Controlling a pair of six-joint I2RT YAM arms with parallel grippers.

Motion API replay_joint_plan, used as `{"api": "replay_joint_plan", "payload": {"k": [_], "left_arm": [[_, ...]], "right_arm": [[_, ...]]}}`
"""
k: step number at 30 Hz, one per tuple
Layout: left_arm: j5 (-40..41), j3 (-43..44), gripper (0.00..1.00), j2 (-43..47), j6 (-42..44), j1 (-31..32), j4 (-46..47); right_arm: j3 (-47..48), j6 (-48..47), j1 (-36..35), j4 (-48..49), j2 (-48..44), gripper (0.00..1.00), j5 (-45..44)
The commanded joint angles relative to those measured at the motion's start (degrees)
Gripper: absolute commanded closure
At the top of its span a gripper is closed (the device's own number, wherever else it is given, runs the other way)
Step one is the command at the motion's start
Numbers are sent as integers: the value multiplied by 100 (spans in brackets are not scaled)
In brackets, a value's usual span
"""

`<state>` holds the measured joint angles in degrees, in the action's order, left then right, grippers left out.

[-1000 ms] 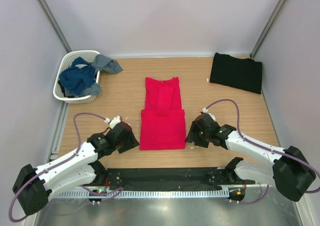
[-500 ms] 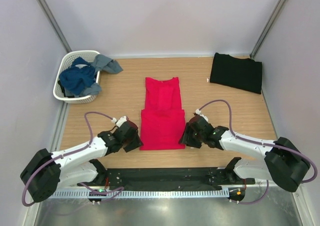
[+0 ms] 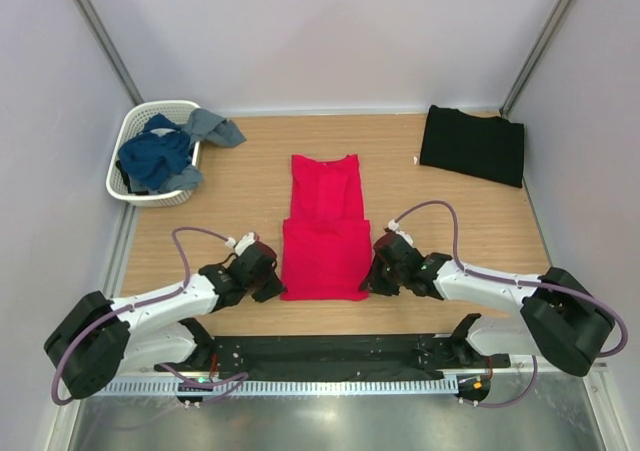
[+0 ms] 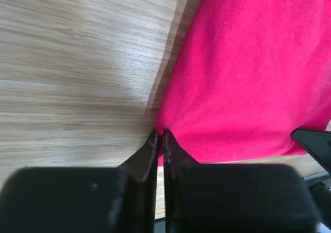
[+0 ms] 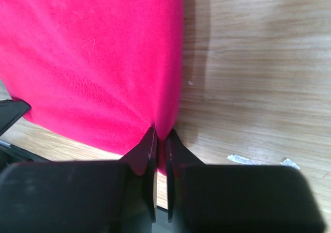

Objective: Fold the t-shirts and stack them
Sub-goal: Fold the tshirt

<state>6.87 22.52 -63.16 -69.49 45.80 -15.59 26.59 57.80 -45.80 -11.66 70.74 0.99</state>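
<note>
The red t-shirt (image 3: 323,233) lies partly folded on the wooden table (image 3: 250,186), its lower half doubled over. My left gripper (image 3: 279,287) is shut on the shirt's near left corner (image 4: 170,120), with cloth pinched between the tips (image 4: 159,136). On the opposite side my right gripper (image 3: 367,283) is shut on the near right corner (image 5: 168,111), red cloth showing between its fingertips (image 5: 160,134). The black t-shirt (image 3: 472,144) rests folded at the far right of the table.
A white lattice basket (image 3: 138,136) stands at the far left with blue and grey clothes (image 3: 160,156) spilling over its rim. A black strip (image 3: 330,351) runs along the table's near edge between the arm bases.
Both grippers moved inward to the red shirt's near corners and closed on the cloth. The shirt itself has barely shifted.
</note>
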Motion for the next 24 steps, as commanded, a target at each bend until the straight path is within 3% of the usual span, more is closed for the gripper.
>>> {"api": "replay_joint_plan", "payload": {"k": [1,3,9,18,24], "left_arm": [[-142,-160,99,-162,15,78,30],[-204,-161,100,-144,-20,148,-48],[-29,41,100,-13,-301,622,-935],[200,181,100,462,-653,1326,-1505],[1049,875,100,1217,-382,1432,-2235]], "right_arm": [[-58,-14,-61,-598,-104,94,-73],[-31,-102,-78,-871,-174,99,-73],[-285,-102,-236,-1022,-718,99,-29],[-365,231,-386,-1497,-1501,99,-37],[354,83,-386,-1944,-1783,99,-617]]}}
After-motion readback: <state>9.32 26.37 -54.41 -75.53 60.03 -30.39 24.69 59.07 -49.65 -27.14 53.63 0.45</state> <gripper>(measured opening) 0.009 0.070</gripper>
